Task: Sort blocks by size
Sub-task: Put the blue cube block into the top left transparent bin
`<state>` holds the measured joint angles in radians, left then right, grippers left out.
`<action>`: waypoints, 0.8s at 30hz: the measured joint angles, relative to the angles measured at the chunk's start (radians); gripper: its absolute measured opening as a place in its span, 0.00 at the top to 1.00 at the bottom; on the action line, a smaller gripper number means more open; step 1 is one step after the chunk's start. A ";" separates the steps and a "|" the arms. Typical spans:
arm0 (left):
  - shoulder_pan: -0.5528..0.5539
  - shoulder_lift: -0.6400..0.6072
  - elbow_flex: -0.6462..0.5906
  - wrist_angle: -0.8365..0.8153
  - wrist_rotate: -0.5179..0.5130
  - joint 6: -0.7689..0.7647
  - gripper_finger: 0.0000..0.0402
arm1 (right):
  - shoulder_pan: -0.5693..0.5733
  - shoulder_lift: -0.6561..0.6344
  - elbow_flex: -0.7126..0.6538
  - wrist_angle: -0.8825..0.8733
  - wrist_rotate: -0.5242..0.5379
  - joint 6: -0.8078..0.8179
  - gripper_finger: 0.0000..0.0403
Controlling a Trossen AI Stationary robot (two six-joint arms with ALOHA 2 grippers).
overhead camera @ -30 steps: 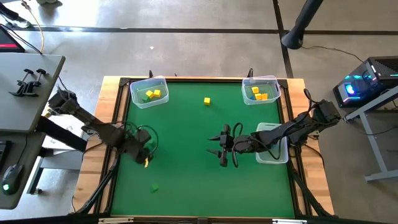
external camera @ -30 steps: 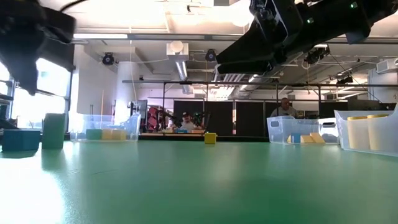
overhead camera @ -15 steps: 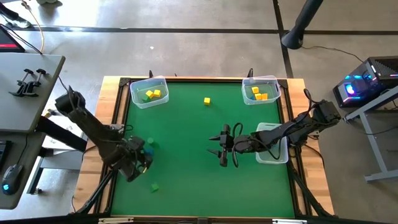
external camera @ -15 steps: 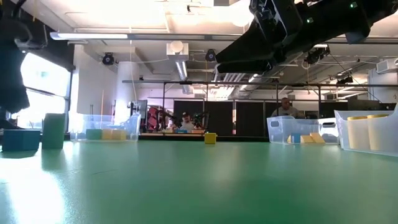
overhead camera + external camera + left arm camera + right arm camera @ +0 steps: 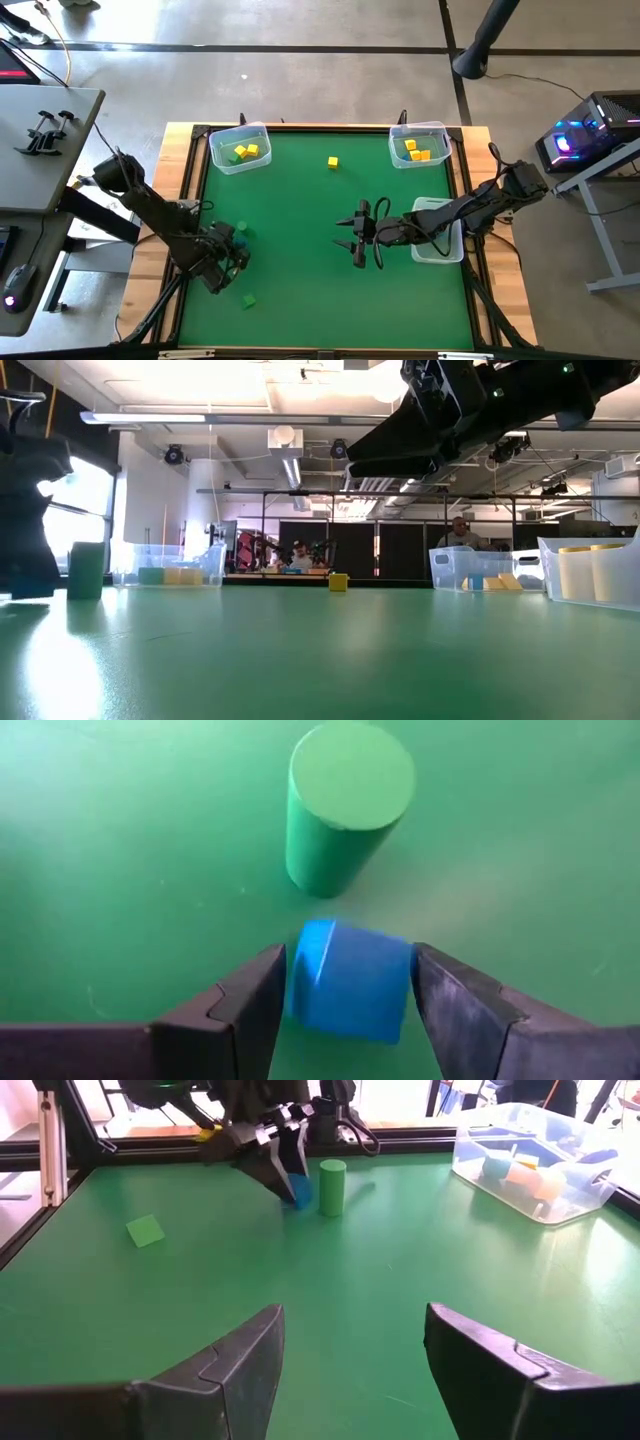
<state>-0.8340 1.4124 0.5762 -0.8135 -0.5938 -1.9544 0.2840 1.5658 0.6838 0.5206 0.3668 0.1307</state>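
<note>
Sitting low between the two dark fingers of the left pincer (image 5: pixel 345 995), the blue block (image 5: pixel 350 980) looked bracketed on both sides, the fingers seemingly touching its faces, though I could not tell whether it was truly pinched or had left the green surface (image 5: pixel 330 250). A second before, that pincer had hung higher with something yellow at its tip; half a second before it had swung down, and by now it had settled over the blue block, just beside an upright green cylinder (image 5: pixel 345 805). From the low camera the arm's dark bulk had come down in front of the blue block, hiding it and leaving only the cylinder (image 5: pixel 86 570) showing. I took that to mean a pick was starting. A flat green block (image 5: pixel 248 300) lay near the front of the surface, and a lone yellow block (image 5: pixel 332 161) sat towards the back, both unsorted. Three clear bins (image 5: pixel 240 148) along the back and right side already held some pieces. The right pincer (image 5: pixel 357 241) had not budged, hovering spread wide above the middle of the surface, holding nothing.
</note>
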 joint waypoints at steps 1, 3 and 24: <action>0.002 -0.001 -0.008 0.013 0.001 0.000 0.50 | 0.000 0.000 0.000 0.000 0.000 0.000 0.43; 0.003 0.001 -0.024 0.046 0.004 0.000 0.50 | 0.000 0.000 0.000 0.000 0.000 0.000 0.43; 0.010 -0.077 0.083 0.020 0.164 0.288 0.76 | 0.000 0.000 0.000 0.001 0.000 0.002 0.43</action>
<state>-0.8237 1.3357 0.6589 -0.7939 -0.4295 -1.6667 0.2841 1.5658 0.6838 0.5214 0.3671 0.1329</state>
